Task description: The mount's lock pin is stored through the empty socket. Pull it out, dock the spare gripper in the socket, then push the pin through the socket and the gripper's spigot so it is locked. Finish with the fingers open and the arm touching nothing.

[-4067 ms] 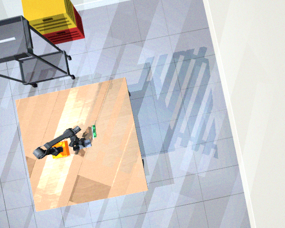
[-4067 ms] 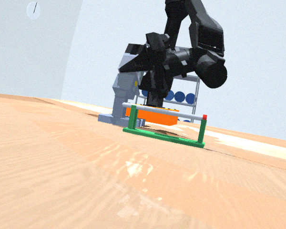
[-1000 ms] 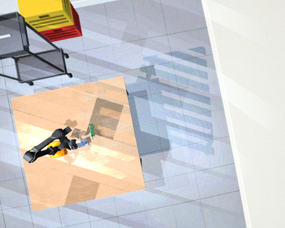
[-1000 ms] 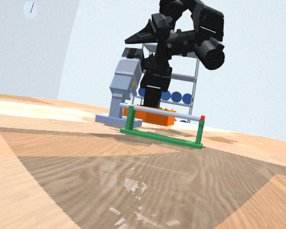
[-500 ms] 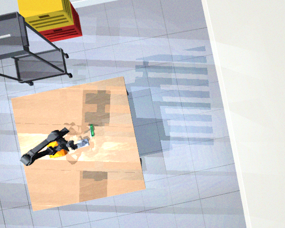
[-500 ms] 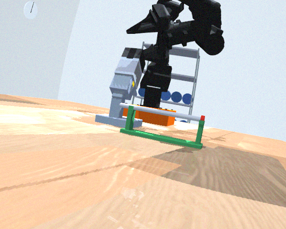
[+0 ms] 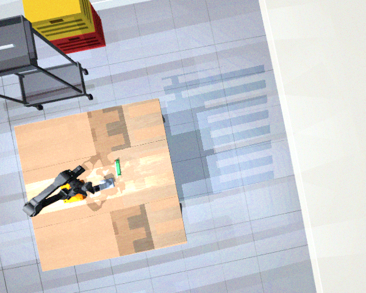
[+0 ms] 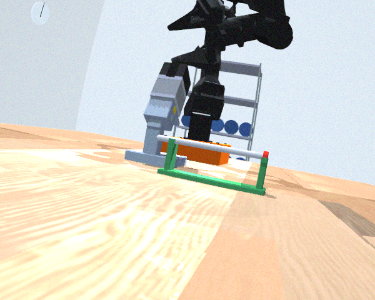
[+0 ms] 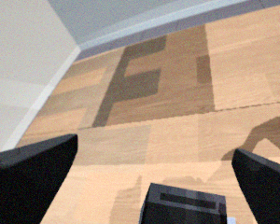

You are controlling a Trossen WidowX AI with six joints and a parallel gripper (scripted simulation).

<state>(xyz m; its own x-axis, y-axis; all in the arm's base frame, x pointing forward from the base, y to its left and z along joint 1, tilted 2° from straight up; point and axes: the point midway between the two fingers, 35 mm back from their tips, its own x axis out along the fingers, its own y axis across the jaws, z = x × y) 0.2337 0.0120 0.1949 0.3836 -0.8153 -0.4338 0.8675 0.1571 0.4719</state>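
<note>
The pale blue-grey mount [image 8: 152, 140] [image 7: 110, 182] stands on a flat base. A grey block with a black top, which looks like the spare gripper [image 8: 166, 85] [image 9: 184, 215], stands tilted on the mount's head. How deep it sits is unclear. A yellow mark [image 8: 174, 110] shows on the side below it. The lock pin [image 8: 213, 147], a white rod with a red end, lies across the two posts of the green rack [image 8: 210, 182] [image 7: 118, 168], outside the socket. My gripper [image 8: 170, 44] [image 9: 156, 149] is open and empty, above the spare gripper's black top.
My arm's orange base [image 8: 197, 154] [image 7: 74, 198] is behind the mount. The green rack stands close beside the mount's base. A dark wheeled cart [image 7: 10, 47] and yellow and red crates [image 7: 60, 19] are beyond the wooden table [image 7: 60, 242]. Shelving [image 8: 240, 101] is in the background.
</note>
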